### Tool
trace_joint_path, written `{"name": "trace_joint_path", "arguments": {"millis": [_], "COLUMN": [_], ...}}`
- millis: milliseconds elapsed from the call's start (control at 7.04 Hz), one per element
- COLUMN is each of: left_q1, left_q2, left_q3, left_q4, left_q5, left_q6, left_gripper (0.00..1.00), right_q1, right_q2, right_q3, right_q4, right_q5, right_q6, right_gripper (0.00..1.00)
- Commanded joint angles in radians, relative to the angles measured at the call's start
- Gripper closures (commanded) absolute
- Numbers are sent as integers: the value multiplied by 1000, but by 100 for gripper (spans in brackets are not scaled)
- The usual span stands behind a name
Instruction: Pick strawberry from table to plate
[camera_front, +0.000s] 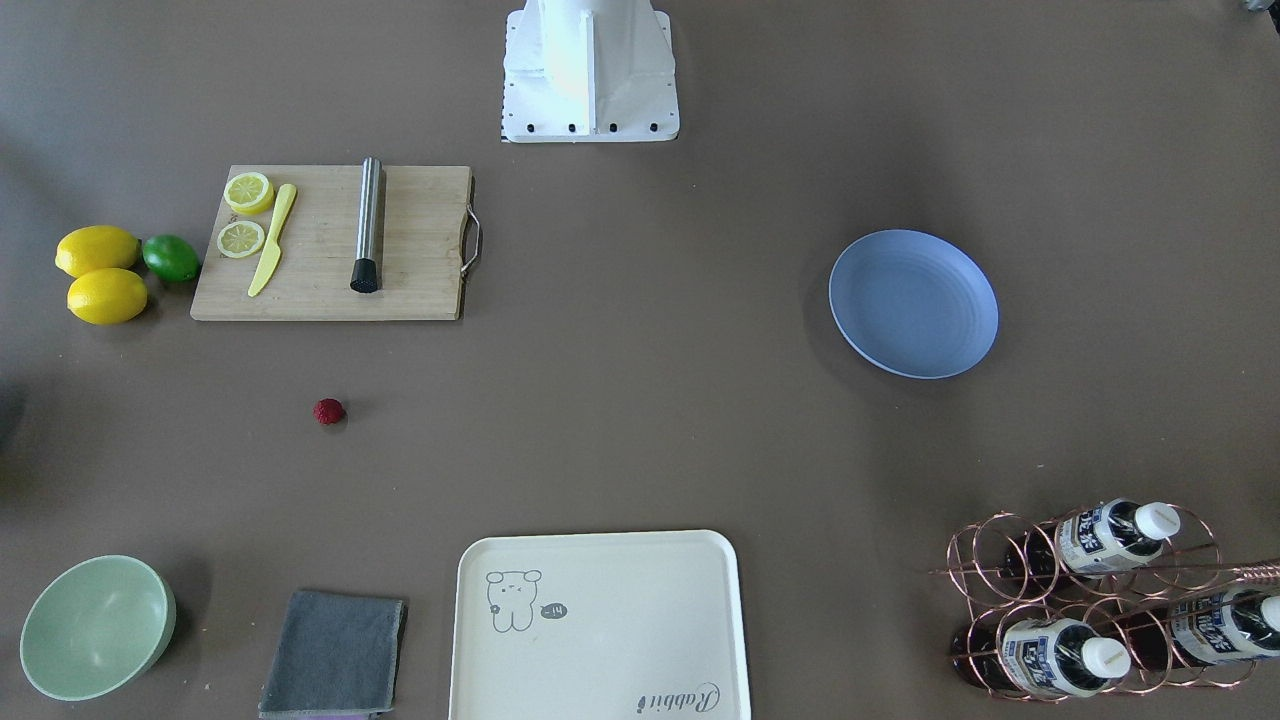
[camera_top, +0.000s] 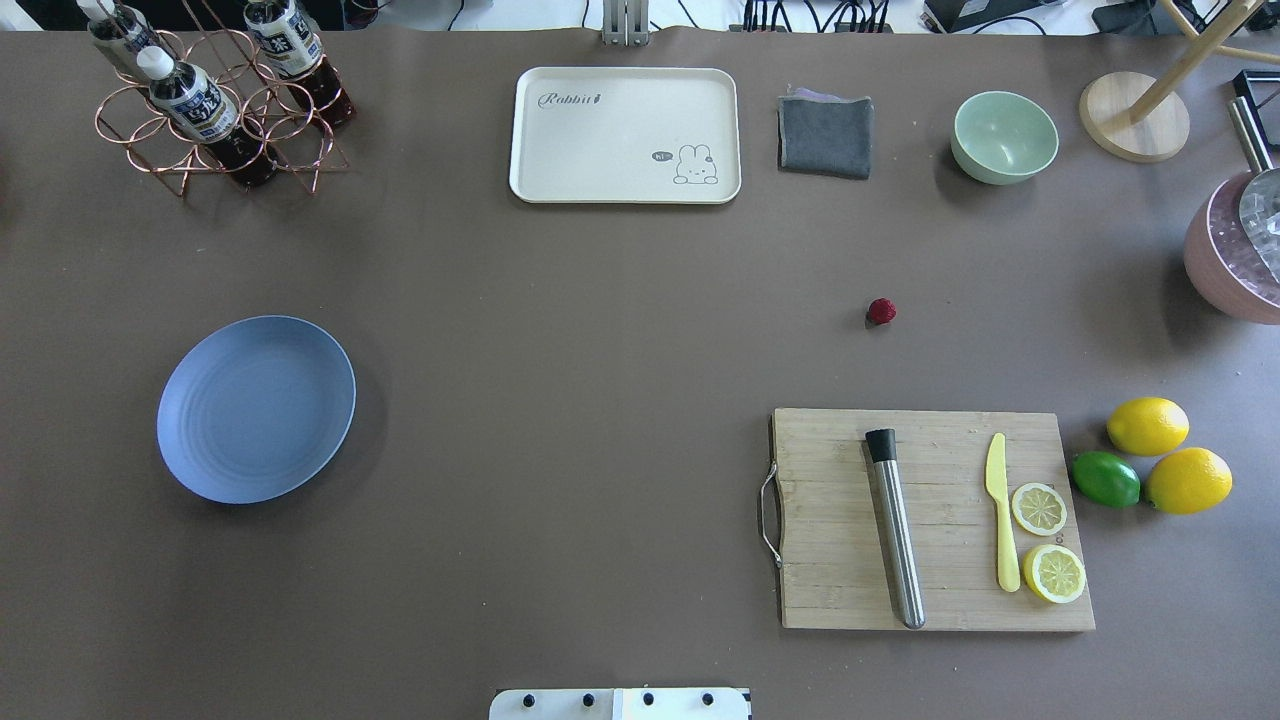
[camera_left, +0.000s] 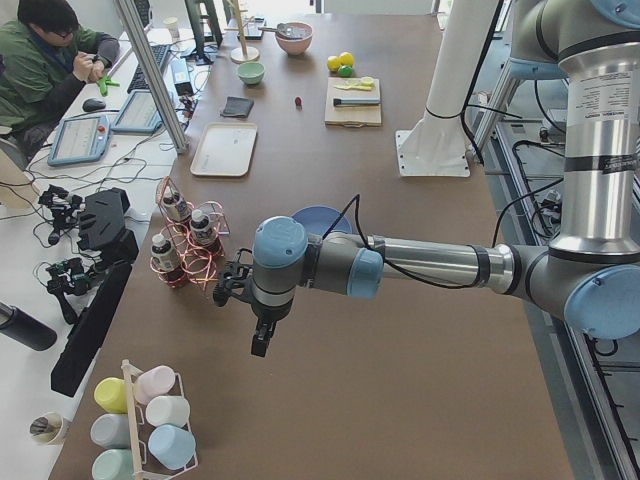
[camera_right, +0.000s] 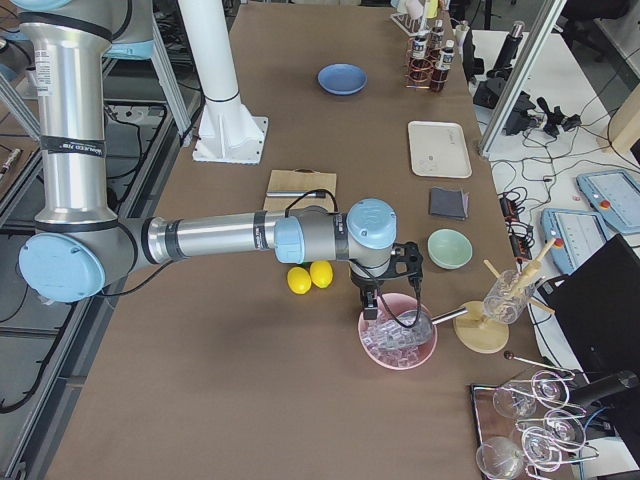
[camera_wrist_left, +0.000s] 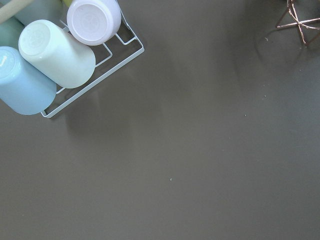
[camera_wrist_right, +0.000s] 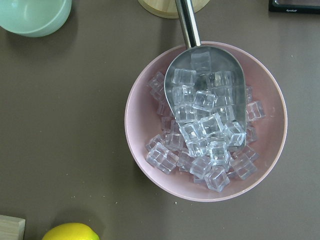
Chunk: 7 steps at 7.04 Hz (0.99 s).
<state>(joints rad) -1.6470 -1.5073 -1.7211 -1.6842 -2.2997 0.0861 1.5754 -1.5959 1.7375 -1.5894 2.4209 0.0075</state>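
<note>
The strawberry (camera_front: 329, 411) (camera_top: 881, 311) is a tiny dark-red berry lying on the brown table (camera_front: 640, 420), between the cutting board and the grey cloth. The blue-grey plate (camera_front: 913, 303) (camera_top: 256, 408) sits empty, far across the table from it. My left gripper (camera_left: 262, 340) shows only in the exterior left view, hanging past the plate near the bottle rack. My right gripper (camera_right: 372, 305) shows only in the exterior right view, above a pink bowl of ice. I cannot tell whether either is open or shut.
A wooden cutting board (camera_top: 930, 518) holds a steel rod, a yellow knife and lemon slices. Beside it lie two lemons and a lime (camera_top: 1105, 478). A cream tray (camera_top: 625, 134), grey cloth (camera_top: 825, 136), green bowl (camera_top: 1003, 136), bottle rack (camera_top: 215, 110) and ice bowl (camera_wrist_right: 206, 122) line the edges.
</note>
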Motion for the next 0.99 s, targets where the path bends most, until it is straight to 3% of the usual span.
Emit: {"name": "trace_joint_path", "arguments": {"millis": [0,852], "left_q1": [1,13], "left_q2": [2,-1], "left_q3": [3,28], "left_q4": [1,-5], "left_q5": [0,-1], "left_q6": [-2,0], "left_gripper": [2,2], "right_q1": [0,0], "right_q2": [-1,14], "right_q3": [10,5], "right_q4": [0,0], "right_q5": [4,4], "right_q6": [6,9], "right_gripper": [0,0]}}
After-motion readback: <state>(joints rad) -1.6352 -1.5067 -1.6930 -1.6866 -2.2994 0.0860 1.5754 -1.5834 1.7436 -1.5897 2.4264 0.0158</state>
